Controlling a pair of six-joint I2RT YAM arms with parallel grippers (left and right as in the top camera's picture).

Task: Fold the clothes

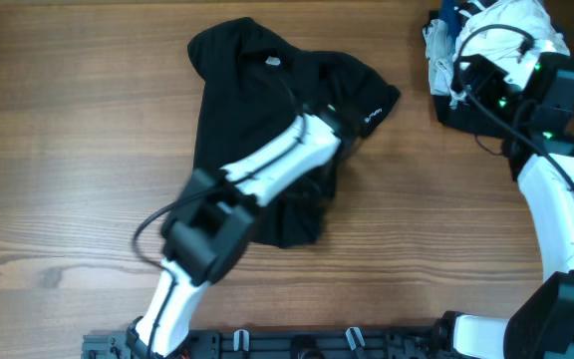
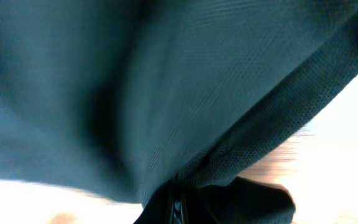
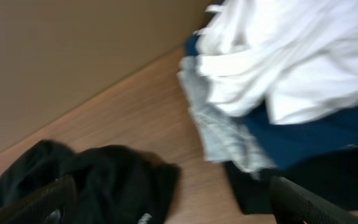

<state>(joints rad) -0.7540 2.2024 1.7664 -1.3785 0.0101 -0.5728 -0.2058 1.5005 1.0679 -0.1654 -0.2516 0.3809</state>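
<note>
Crumpled black shirt (image 1: 257, 120); clothes pile (image 1: 486, 50) far-right

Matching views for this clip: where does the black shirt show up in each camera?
Overhead: the black knit shirt lies crumpled at upper centre.
Left wrist: it fills nearly the whole frame, close up.
Right wrist: it sits in the lower left corner.
Shared landmark: the wooden table, only a blurred strip in the left wrist view.

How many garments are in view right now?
5: a black shirt mid-table under the left arm; white, grey, blue and black pieces piled far right. Others may be hidden.
</note>
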